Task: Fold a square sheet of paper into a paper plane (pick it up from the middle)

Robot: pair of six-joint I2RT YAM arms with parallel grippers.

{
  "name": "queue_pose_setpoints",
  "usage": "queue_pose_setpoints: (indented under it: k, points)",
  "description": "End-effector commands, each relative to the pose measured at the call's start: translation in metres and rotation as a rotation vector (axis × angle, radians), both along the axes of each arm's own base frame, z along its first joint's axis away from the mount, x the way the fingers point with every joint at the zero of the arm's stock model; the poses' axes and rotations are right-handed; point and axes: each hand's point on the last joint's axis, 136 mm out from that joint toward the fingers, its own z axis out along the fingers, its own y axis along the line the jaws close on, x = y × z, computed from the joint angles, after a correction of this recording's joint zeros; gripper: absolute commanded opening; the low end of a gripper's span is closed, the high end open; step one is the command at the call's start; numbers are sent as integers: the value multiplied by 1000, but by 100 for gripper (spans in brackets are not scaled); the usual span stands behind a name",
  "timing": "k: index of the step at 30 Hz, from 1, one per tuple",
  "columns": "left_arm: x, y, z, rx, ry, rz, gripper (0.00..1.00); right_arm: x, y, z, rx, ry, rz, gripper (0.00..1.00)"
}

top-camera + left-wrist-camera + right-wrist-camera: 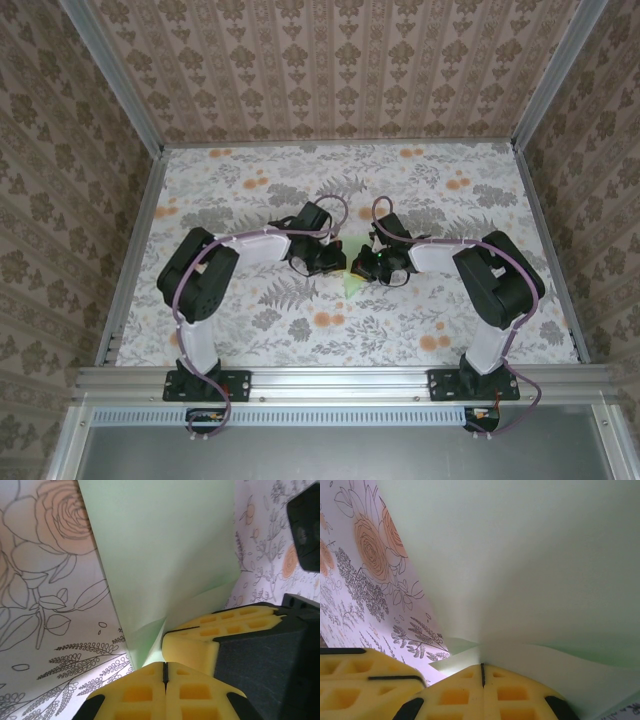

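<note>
One big floral-print table [300, 330] underneath, then the left arm [200, 275] and right arm [495, 275], both bent in toward its middle. The pale green sheet of paper [353, 284] sits between the two wrists there, creased. The left gripper [165, 672] and right gripper [482, 672] are just beside each other, yellow fingers pinched tight on the paper's edge.
</note>
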Motion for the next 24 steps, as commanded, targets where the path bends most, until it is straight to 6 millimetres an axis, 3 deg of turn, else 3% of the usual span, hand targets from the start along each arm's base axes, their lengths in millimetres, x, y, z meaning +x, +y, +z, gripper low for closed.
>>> queue_pose_setpoints:
  k: [1, 16, 24]
  points:
    - [-1, -8, -4, -7, 22, -7, 3, -17, -18, -20, -69, 75, -34, 2]
    - [-5, 8, -31, 108, 39, -4, 2, -18, -15, 7, 23, -13, 1, 3]
    - [-6, 6, -33, 113, 45, -10, 2, -27, -32, -10, -32, 8, -7, 3]
